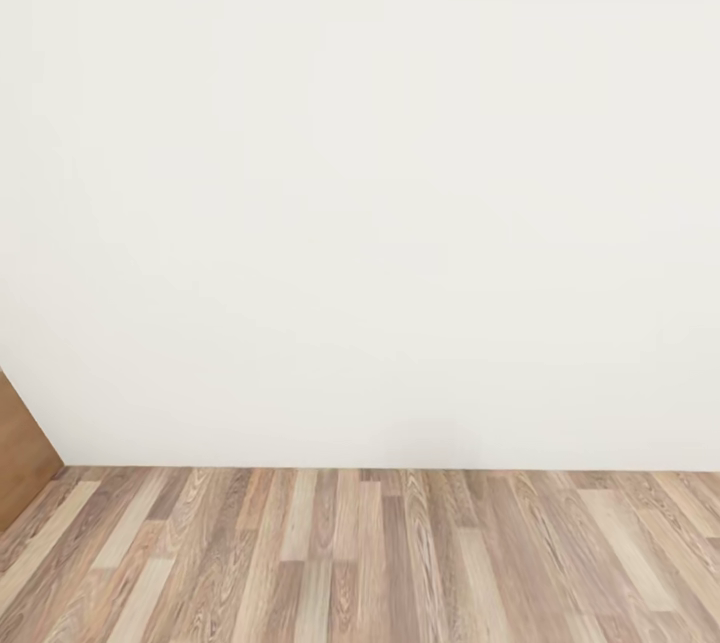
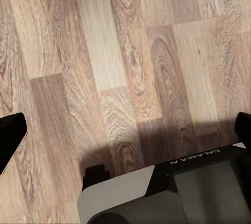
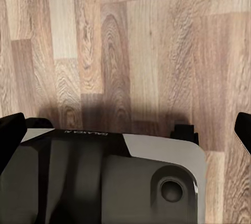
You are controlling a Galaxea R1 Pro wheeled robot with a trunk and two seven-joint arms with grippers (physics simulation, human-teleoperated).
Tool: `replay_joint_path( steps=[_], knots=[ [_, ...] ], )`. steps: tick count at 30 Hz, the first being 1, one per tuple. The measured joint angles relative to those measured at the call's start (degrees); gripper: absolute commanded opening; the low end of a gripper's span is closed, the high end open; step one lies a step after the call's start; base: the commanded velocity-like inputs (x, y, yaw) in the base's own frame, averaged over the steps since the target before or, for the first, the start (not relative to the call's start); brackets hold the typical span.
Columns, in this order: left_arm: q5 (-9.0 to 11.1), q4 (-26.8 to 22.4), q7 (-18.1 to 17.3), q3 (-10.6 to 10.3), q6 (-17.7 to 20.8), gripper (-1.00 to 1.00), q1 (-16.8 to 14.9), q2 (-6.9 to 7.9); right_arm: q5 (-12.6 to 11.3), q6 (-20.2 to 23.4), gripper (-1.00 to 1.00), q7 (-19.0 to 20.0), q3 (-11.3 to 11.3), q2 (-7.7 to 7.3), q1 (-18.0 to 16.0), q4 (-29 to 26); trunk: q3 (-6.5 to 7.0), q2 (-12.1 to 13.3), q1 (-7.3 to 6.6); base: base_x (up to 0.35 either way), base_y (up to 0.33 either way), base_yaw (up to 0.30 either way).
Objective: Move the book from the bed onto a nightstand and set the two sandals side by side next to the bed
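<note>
Ahead: white wall [image 1: 360, 183] blocks passage.
Left edge: brown wooden panel [image 1: 22, 453] intrudes.
Floor [image 1: 380, 553]: bare planks, passable.

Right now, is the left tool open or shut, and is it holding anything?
Open and empty: the left tool has fingertips far apart, with bare wood floor between.

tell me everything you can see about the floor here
The floor is wood plank, laid in staggered boards of mixed pale tan and darker brown, with clear grain and knots. In the head view it runs flat up to a plain white wall, with a brown wooden panel at its left edge. Both wrist views look down on it, where the robot's grey and black base stands on it and casts a soft shadow.
</note>
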Motion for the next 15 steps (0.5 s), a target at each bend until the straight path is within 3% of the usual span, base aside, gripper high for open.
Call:
replay_joint_path(
  steps=[15],
  knots=[
    [0.03, 0.00, 0.00, 0.00, 0.00, 1.00, -0.01, 0.00, 0.00, 0.08, 1.00, 0.08, 0.03, 0.29, 0.00, 0.00, 0.00, 0.00, 0.00, 0.331, 0.000, 0.000]
  ],
)
